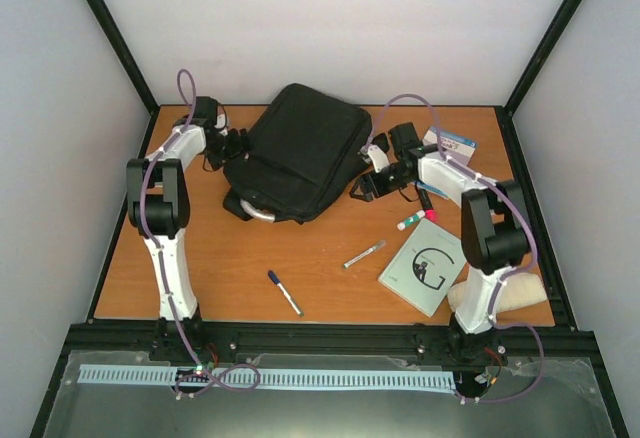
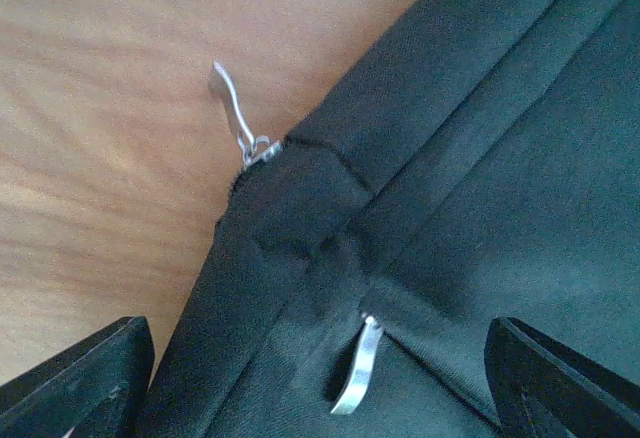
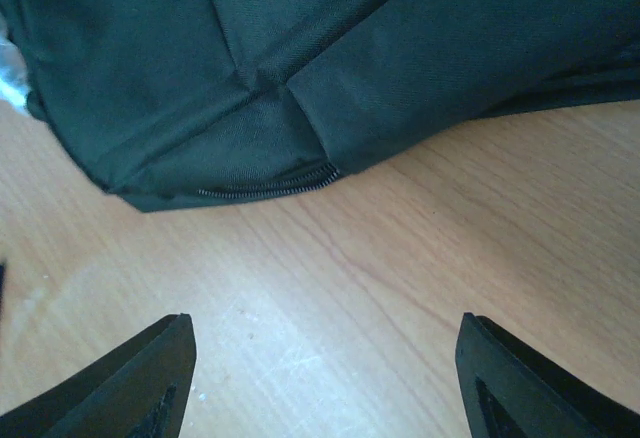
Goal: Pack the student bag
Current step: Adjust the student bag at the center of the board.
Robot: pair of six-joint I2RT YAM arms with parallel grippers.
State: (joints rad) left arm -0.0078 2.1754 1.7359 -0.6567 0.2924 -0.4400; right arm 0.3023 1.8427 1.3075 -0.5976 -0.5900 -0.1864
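Note:
The student bag (image 1: 297,150) is a large black fabric backpack lying flat at the table's back centre, its grey curved handle (image 1: 262,215) at the near corner. My left gripper (image 1: 234,147) is at the bag's left edge. In the left wrist view it (image 2: 325,393) is open, straddling a bag corner (image 2: 470,158) with two silver zipper pulls (image 2: 358,368). My right gripper (image 1: 366,184) is beside the bag's right edge. The right wrist view shows it (image 3: 325,383) open over bare wood, with the bag (image 3: 300,48) and a zipper seam (image 3: 270,186) just ahead.
On the table (image 1: 220,258) near the front lie a blue-capped pen (image 1: 284,291), a silver pen (image 1: 364,254), a green-and-white stick, a black marker with a pink end (image 1: 415,220) and a pale notebook (image 1: 422,268). A blue-white box (image 1: 452,142) sits back right. A beige pouch (image 1: 512,293) lies by the right arm's base.

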